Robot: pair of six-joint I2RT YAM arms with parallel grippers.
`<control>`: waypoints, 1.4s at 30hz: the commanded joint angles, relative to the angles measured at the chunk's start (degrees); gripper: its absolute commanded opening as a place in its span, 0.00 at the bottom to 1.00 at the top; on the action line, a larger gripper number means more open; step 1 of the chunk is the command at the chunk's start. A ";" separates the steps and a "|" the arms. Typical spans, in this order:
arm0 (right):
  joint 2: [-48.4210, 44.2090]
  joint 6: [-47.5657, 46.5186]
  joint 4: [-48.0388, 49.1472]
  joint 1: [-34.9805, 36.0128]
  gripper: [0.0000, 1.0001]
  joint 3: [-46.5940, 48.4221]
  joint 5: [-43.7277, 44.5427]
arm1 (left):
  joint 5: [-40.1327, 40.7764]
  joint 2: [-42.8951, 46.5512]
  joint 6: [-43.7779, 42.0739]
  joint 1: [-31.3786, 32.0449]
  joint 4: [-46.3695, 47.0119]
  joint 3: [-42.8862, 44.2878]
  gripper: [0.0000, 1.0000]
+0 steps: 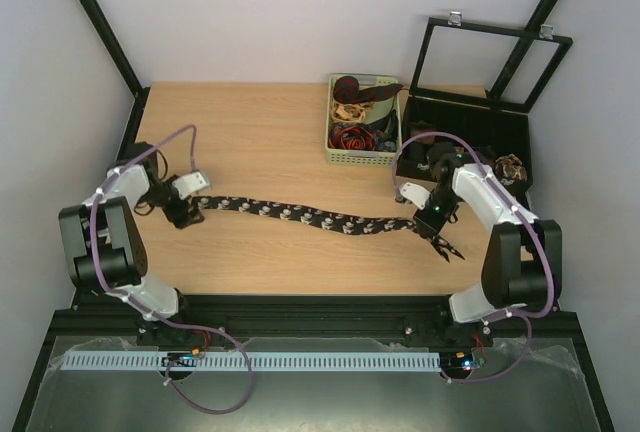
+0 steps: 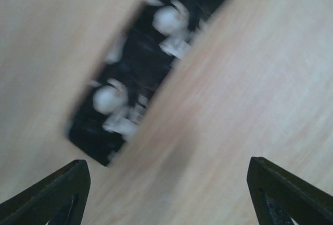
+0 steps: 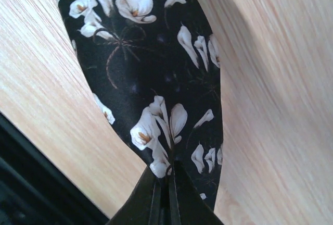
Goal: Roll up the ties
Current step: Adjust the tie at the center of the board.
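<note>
A long black tie with white flowers [image 1: 300, 216] lies stretched across the wooden table from left to right. My left gripper [image 1: 190, 214] is open just off its narrow end. In the left wrist view the tie's end [image 2: 140, 74] lies ahead and left of the gripper [image 2: 166, 170], with bare wood between the fingers [image 2: 62, 194]. My right gripper [image 1: 432, 235] is shut on the tie's wide end. The right wrist view shows the fabric [image 3: 156, 69] pinched at the closed gripper [image 3: 167, 175]. Rolled dark red, beige and red-black ties [image 1: 352, 112] fill a basket.
The green basket [image 1: 362, 159] stands at the back centre-right. A black box [image 1: 520, 117] with its lid open [image 1: 495, 27] stands at the back right and holds a brown patterned coil [image 1: 510, 167]. The table's black front rail [image 3: 31, 183] is close to the right gripper.
</note>
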State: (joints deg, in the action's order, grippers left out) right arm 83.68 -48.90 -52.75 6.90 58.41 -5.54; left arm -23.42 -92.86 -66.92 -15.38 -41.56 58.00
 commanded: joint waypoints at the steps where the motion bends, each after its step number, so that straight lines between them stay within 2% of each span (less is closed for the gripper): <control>1: 3.15 -1.14 -9.71 -3.35 0.01 5.39 -2.21 | 3.55 5.62 -14.49 2.00 3.08 -8.05 0.82; 6: 4.93 -2.43 -9.82 -4.00 0.01 7.51 -1.40 | 4.51 6.19 -13.76 4.36 10.97 -10.90 0.69; 12: 5.35 -2.94 -9.28 -4.00 0.01 7.98 -0.58 | 4.85 3.20 -12.65 6.94 16.99 -9.90 0.59; 24: 4.13 -3.85 -7.32 -4.74 0.01 6.94 1.70 | 11.49 -7.23 -15.76 7.14 17.76 -6.33 0.26; 26: 4.03 -4.25 -8.20 -5.30 0.01 7.35 2.19 | 11.96 -7.59 -14.99 7.07 14.23 -4.61 0.15; 27: 3.77 -4.65 -9.33 -5.80 0.01 7.79 2.39 | 11.52 -7.57 -14.47 6.92 10.83 -3.04 0.07; 28: 3.33 -5.61 -10.71 -6.57 0.01 8.16 2.58 | 10.42 -7.28 -14.24 6.44 6.42 -0.95 0.03; 32: -0.77 -10.98 -16.32 -10.71 0.01 6.80 5.08 | 6.89 -5.06 -18.73 2.29 -15.62 5.64 0.02; 36: -6.04 -16.69 -21.05 -14.60 0.01 -0.09 7.44 | 11.86 -5.67 -23.88 -3.08 -31.96 6.51 0.02; 39: -4.42 -19.04 -19.16 -14.70 0.02 -7.33 9.94 | 18.45 -11.45 -19.00 -3.85 -32.94 5.18 0.02; 42: 5.23 -15.42 -15.17 -14.92 0.01 -7.99 11.41 | 21.93 -19.31 -13.78 -3.33 -32.79 6.19 0.02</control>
State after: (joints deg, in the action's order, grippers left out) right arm 79.02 -64.14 -67.40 -6.72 52.58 -2.76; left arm -12.36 -103.66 -85.25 -18.09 -69.38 63.72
